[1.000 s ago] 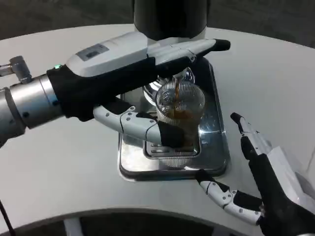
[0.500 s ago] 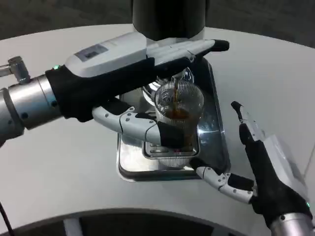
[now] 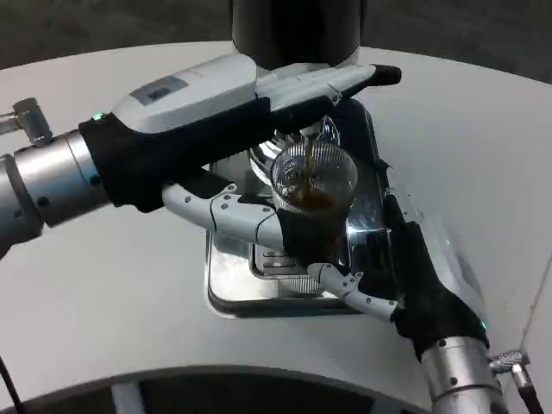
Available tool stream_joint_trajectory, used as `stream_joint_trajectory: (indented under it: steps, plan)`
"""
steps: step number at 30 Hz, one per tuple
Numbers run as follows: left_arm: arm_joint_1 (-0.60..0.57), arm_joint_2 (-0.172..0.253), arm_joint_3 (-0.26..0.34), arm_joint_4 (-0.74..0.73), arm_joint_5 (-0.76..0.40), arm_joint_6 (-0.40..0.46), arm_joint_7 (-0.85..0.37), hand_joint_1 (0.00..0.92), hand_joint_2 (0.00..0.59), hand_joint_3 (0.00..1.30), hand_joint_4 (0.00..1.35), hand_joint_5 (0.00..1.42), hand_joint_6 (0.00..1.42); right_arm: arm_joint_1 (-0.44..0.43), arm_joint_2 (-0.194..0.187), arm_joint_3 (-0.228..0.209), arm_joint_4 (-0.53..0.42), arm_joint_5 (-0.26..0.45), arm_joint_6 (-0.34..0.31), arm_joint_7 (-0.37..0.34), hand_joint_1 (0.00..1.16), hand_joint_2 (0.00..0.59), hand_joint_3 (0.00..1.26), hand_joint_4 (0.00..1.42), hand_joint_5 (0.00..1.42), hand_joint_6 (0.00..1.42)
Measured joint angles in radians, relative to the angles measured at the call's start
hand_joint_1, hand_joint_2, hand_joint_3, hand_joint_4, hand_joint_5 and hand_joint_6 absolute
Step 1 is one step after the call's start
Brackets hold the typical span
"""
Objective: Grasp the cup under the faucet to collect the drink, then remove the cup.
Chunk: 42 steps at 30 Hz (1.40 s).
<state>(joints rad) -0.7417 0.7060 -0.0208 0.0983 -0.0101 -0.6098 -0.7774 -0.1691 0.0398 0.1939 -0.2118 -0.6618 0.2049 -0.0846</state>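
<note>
— Where's the cup (image 3: 314, 185) from where you stand?

— Upright on the shiny metal drip tray (image 3: 226, 289), right under the faucet (image 3: 297, 138) of the dark dispenser (image 3: 296, 30). It's clear and ribbed, and a thin brown stream is running into it. Brown drink sits in the lower part, not near the rim.

— And the left hand (image 3: 259, 155)?

— It reaches in from the left side of the bench (image 3: 103, 285). Its fingers are spread open by the cup: one set lies along the far side, up by the faucet, with a black tip poking out past the dispenser; the thumb (image 3: 250, 220) stretches out on the near side. It doesn't grip the cup, as far as I can see.

— The right hand (image 3: 414, 276)?

— That one lies at the tray's right edge, dark palm side turned toward the cup. Its fingers are apart and hold nothing. One white finger (image 3: 349, 289) stretches leftward over the tray's front part, just below the cup's base; I can't tell whether it touches the tray. The others run up along the tray's right rim, near the cup but apart from it.

— Anything else on the bench?

— Only the tray and dispenser. The tray has a slotted grille beneath the cup, and its polished rim mirrors the hands.
</note>
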Motion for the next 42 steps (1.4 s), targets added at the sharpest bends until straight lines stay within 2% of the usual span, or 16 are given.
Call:
stream_joint_trajectory:
  steps: [15, 23, 28, 42]
  plan:
    - [0.003, 0.011, 0.0, 0.0, -0.022, 0.008, 0.0, 0.0, 0.07, 0.0, 0.0, 0.04, 0.0, -0.123, 0.026, 0.008, 0.178, 0.089, -0.034, -0.12, 0.7, 0.2, 0.0, 0.0, 0.0, 0.0]
    - [0.008, 0.012, 0.001, -0.012, -0.022, 0.024, 0.003, 0.0, 0.07, 0.0, 0.0, 0.04, 0.0, -0.158, 0.038, 0.019, 0.281, 0.128, -0.107, -0.191, 0.72, 0.196, 0.0, 0.0, 0.0, 0.0]
    - [0.014, 0.012, 0.001, -0.021, -0.022, 0.029, 0.009, 0.0, 0.071, 0.0, 0.0, 0.04, 0.0, -0.182, 0.045, 0.029, 0.322, 0.14, -0.128, -0.216, 0.72, 0.193, 0.0, 0.0, 0.0, 0.0]
    - [0.02, 0.012, 0.001, -0.031, -0.022, 0.038, 0.011, 0.0, 0.079, 0.0, 0.0, 0.04, 0.0, -0.26, 0.07, 0.004, 0.464, 0.194, -0.205, -0.317, 0.75, 0.186, 0.0, 0.03, 0.0, 0.03]
